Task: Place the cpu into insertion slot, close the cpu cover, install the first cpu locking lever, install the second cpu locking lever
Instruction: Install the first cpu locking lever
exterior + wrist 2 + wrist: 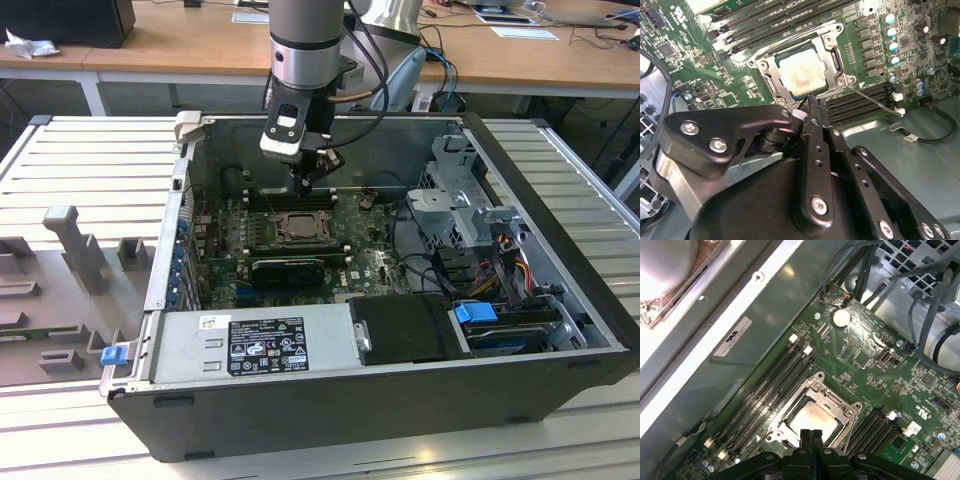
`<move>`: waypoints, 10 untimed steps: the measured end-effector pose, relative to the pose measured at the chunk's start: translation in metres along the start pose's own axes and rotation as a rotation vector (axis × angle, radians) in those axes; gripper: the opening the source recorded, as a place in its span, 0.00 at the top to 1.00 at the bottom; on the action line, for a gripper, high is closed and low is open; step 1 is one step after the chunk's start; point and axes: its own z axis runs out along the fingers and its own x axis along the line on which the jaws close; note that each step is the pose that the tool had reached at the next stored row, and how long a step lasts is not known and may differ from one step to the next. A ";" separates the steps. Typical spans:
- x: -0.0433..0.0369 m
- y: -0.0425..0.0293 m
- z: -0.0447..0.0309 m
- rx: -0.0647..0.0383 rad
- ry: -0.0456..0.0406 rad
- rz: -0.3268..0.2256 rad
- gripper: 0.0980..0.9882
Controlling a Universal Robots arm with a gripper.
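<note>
An open computer case lies on the ribbed bench, and the hand reaches down into it. Below the hand spreads the green circuit board. Right under the fingertips sits the insertion slot, square and metal-rimmed. The cpu cover, a thin silver frame, lies flat over it. Through its window shows the cpu, pale silver-beige and glossy. The hand's fingers are pressed together with nothing visible between them, their tips at the cover's near edge. A thin wire lever juts from the cover's corner, beside the hand.
</note>
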 end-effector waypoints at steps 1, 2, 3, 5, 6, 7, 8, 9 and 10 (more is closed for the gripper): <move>0.0000 0.0000 0.0000 0.000 0.0006 -0.011 0.99; 0.0000 0.0000 0.0000 0.000 0.0011 -0.021 0.99; 0.0000 0.0000 0.0000 0.001 0.0016 -0.031 0.99; 0.0000 0.0000 0.0000 0.001 0.0021 -0.042 0.99; 0.0000 0.0000 0.0000 0.001 0.0027 -0.051 0.99; 0.0000 0.0000 0.0000 0.001 0.0029 -0.057 0.99; 0.0000 0.0000 0.0000 0.001 0.0032 -0.063 0.99; 0.0000 0.0000 0.0000 0.001 0.0036 -0.070 0.99; 0.0000 0.0000 0.0000 0.001 0.0042 -0.081 0.99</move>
